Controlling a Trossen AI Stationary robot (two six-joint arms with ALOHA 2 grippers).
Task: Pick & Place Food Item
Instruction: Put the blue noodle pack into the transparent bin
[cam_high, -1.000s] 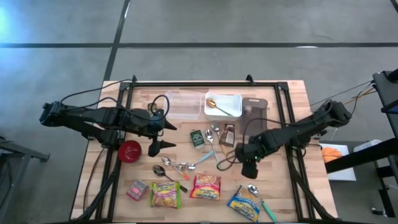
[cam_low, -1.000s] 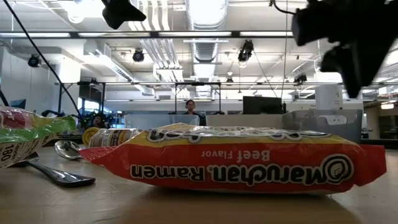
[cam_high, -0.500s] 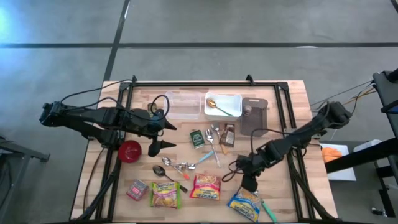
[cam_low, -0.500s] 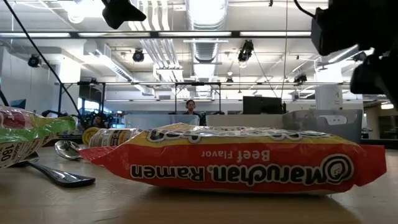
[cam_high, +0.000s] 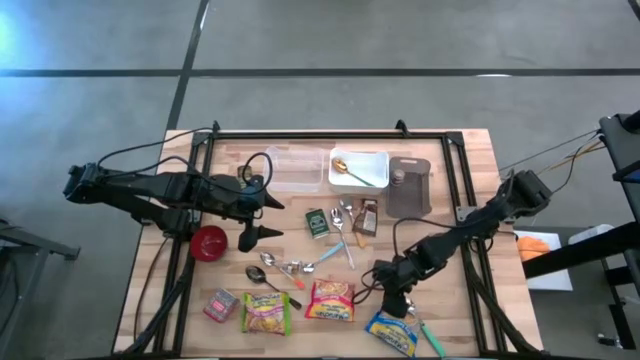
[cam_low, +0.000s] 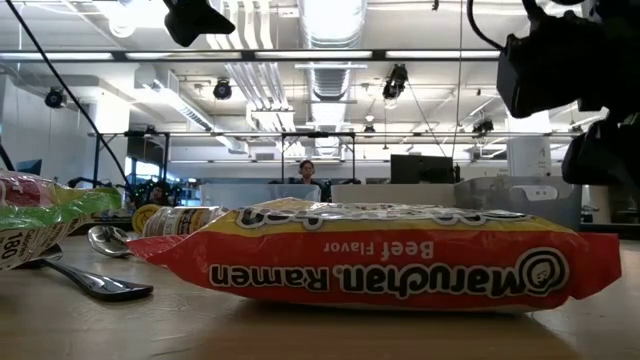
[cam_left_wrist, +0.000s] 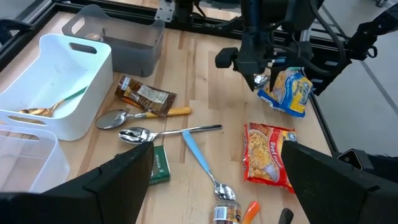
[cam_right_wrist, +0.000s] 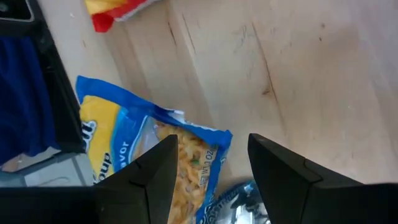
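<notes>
Wooden desk (cam_high: 445, 160) from above: our right gripper (cam_high: 397, 303) hangs just over the blue-and-yellow noodle packet (cam_high: 392, 328) at the near edge; our left gripper (cam_high: 262, 218) waits wide open, empty. Low view: red ramen pack (cam_low: 370, 267) fills the foreground. Right wrist view: half-open, empty jaws straddle the packet's end; we should descend squarely, then close.

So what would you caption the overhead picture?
Right gripper open above a blue-yellow noodle packet; left gripper waits open.
</notes>
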